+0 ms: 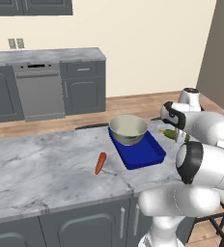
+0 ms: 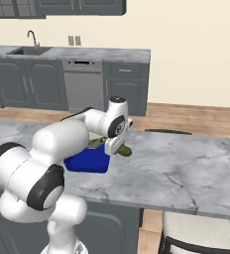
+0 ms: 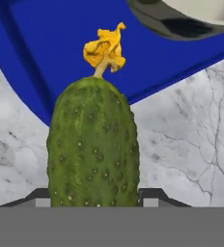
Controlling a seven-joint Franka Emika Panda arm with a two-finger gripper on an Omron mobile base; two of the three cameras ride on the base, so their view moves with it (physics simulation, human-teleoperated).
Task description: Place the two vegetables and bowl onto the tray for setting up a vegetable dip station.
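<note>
The end effector (image 2: 118, 147) is clamped on the cucumber (image 3: 93, 144), and the hand view shows this best: the dark green, bumpy cucumber stands between the two finger tips, its end with a withered yellow blossom pointing toward the deep-blue tray (image 3: 51, 43), with the marble tabletop (image 3: 181, 140) beneath it and the underside of the bowl (image 3: 181, 21) at the upper right corner. The right base view shows the cucumber (image 2: 121, 148) from the side, held just above the tabletop (image 2: 186, 168) beside the near corner of the tray (image 2: 89, 161), though the white arm hides most of the tray and nearly all of the bowl there. The left base view gives what the others lack: the whole layout. The silvery bowl (image 1: 128, 129) with its pale inside sits on the far end of the tray (image 1: 145, 154), leaving the near half of the blue surface bare. The orange carrot (image 1: 100, 163) lies on the tabletop (image 1: 46, 169) to the left of the tray, near it but not touching. In this view the cucumber (image 1: 170, 133) peeks out just right of the tray's far side, partly covered by the wrist, and the fingers cannot be made out. The left base view also shows a dishwasher (image 1: 39, 90) in the grey cabinets along the back wall, while the right base view adds a sink (image 2: 30, 49) with a faucet on that rear counter.
</note>
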